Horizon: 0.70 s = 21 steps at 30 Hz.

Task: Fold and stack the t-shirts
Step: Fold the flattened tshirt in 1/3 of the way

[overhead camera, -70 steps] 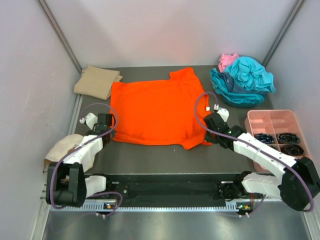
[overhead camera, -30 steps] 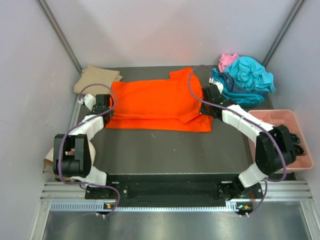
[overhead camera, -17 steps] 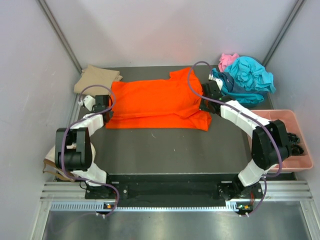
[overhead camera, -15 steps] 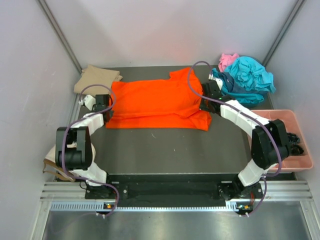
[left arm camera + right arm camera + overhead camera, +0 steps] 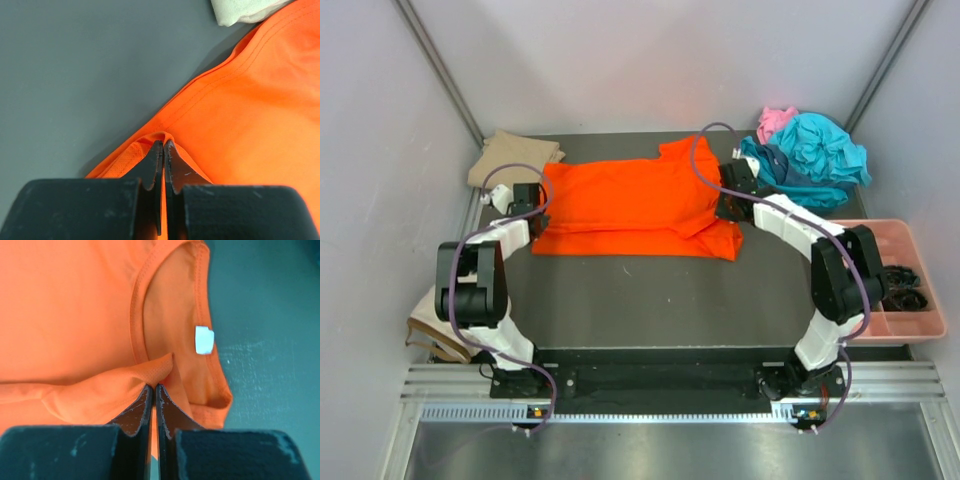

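Note:
The bright orange t-shirt (image 5: 625,205) lies on the table, only a strip along its near side folded back. My left gripper (image 5: 531,200) is shut on the shirt's left edge, pinching a ridge of orange cloth (image 5: 210,120) between the jaws (image 5: 163,145). My right gripper (image 5: 730,196) is shut on a fold of the shirt (image 5: 75,315) near the collar, where a white label (image 5: 204,339) shows. A folded tan t-shirt (image 5: 515,160) lies at the back left. Crumpled teal t-shirts (image 5: 815,160) and a pink t-shirt (image 5: 776,121) are piled at the back right.
A pink compartment tray (image 5: 920,315) with dark items stands at the right edge. A cream cap-like thing (image 5: 430,315) lies at the left edge by the left arm. Grey walls close in the table at back and sides.
Both grippers carried the orange shirt's near edge toward the back, folding over a strip of it. In the last half second the left one moved slightly further back and the right one slightly to the left.

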### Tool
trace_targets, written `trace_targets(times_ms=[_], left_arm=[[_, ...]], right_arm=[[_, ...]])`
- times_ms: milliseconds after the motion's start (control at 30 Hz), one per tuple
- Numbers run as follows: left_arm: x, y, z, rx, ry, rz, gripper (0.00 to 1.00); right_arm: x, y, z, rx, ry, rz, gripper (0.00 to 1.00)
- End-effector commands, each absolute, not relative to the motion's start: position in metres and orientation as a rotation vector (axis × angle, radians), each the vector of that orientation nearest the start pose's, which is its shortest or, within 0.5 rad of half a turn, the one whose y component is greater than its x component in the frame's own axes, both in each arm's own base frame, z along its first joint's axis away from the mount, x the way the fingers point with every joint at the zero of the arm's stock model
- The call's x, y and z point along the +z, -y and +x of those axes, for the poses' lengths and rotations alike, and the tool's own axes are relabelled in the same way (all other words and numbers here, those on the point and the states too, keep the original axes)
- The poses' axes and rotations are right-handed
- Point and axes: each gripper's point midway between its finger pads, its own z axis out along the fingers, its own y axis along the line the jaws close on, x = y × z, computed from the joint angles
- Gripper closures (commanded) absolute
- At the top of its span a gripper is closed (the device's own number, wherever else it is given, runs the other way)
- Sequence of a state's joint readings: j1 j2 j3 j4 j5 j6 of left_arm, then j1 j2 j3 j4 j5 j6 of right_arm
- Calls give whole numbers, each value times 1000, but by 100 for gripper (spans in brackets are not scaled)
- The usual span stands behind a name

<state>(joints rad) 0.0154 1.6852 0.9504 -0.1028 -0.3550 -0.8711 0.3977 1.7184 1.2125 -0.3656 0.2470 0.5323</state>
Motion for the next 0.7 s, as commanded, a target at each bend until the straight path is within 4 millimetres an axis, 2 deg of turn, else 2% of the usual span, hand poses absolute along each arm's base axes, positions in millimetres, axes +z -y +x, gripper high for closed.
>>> trace_targets(times_ms=[0, 200, 233, 267, 300, 367, 400, 467, 500, 567, 633, 667], left_arm=[[71, -41, 442, -40, -1952, -1157, 100], [66, -39, 447, -58, -1960, -1160, 98], [64, -37, 448, -59, -1964, -1162, 94], [63, -38, 448, -61, -1963, -1166, 84], [64, -37, 449, -66, -1958, -1170, 80], [67, -37, 450, -74, -1945, -1178, 66], [71, -38, 451, -76, -1931, -1182, 52], [82, -40, 454, -88, -1899, -1177, 39], [88, -41, 457, -90, -1885, -1173, 29], [99, -42, 460, -92, -1853, -1170, 20], [112, -45, 465, -97, -1821, -1167, 16], [116, -47, 465, -90, -1811, -1170, 15]], right_arm=[[114, -152, 441, 171, -2324, 286, 100], [119, -154, 457, 172, -2311, 288, 100], [115, -155, 459, 165, -2318, 283, 100], [116, -154, 461, 156, -2315, 288, 100], [120, -154, 466, 156, -2304, 288, 100], [120, -149, 471, 134, -2300, 296, 98], [123, -149, 474, 136, -2289, 297, 91], [128, -148, 481, 149, -2269, 296, 79], [133, -147, 485, 155, -2256, 293, 63], [141, -146, 492, 153, -2234, 287, 51], [147, -146, 496, 154, -2219, 270, 45], [152, -146, 499, 154, -2200, 266, 39]])
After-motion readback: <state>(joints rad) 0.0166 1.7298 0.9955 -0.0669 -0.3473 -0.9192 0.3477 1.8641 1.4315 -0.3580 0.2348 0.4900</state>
